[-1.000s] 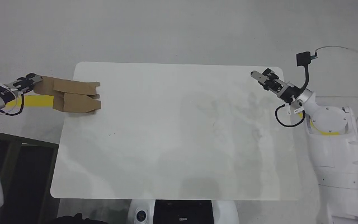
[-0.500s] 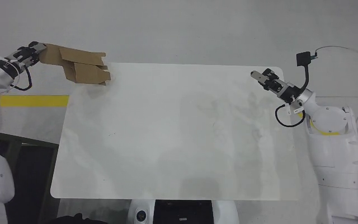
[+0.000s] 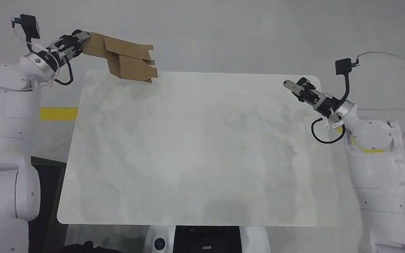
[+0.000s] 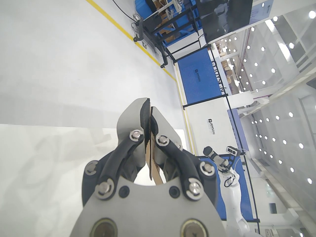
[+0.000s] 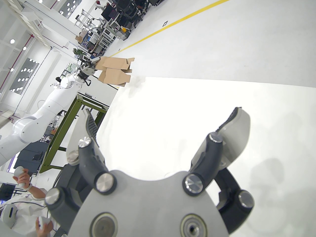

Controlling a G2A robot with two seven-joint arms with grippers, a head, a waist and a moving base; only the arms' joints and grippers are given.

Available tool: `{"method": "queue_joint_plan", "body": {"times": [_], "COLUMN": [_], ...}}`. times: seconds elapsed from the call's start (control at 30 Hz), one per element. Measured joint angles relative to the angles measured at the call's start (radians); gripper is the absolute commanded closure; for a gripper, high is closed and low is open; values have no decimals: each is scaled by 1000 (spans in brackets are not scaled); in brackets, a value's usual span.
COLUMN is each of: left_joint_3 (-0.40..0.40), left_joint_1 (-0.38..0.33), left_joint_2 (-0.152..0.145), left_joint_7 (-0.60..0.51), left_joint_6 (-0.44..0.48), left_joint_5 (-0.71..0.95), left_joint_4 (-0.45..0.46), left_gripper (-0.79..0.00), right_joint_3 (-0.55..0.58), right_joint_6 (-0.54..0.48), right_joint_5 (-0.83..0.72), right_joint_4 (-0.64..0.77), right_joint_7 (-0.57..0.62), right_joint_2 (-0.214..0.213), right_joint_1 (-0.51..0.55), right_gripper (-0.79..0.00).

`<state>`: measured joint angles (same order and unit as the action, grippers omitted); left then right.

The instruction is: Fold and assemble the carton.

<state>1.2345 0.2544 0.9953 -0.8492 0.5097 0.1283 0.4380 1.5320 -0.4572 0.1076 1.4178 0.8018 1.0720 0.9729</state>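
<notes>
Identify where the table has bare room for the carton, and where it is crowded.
The table is bare across its middle and near edge. Crowded: far left corner, where the left gripper holds the carton; far right corner, by the open right gripper.

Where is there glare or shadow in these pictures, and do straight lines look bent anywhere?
Right wrist view: the table glares to plain white ahead of the right gripper, a soft grey shadow lies beside the carton, and the yellow floor line bows slightly. Top view: the table is evenly lit. Left wrist view: ceiling lights show as bright spots.
</notes>
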Motion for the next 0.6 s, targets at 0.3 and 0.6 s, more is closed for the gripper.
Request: {"method": "queue_joint_plan", "body": {"times": [0.3, 0.6], "left_joint_3": [-87, -123], "left_joint_1": [-34, -31], "left_joint_2": [71, 114], "left_joint_7": [6, -26], "left_joint_6": [1, 21], "left_joint_5": [57, 136], "left_joint_4": [53, 49], "left_gripper": [0, 0], "right_joint_3": [0, 0], "right_joint_6": [0, 0], "right_joint_5": [0, 0], "right_joint_4": [0, 0], "right_joint_7": [0, 0], "right_joint_2": [0, 0], "right_joint_1": [0, 0], "right_gripper": [-785, -785]}}
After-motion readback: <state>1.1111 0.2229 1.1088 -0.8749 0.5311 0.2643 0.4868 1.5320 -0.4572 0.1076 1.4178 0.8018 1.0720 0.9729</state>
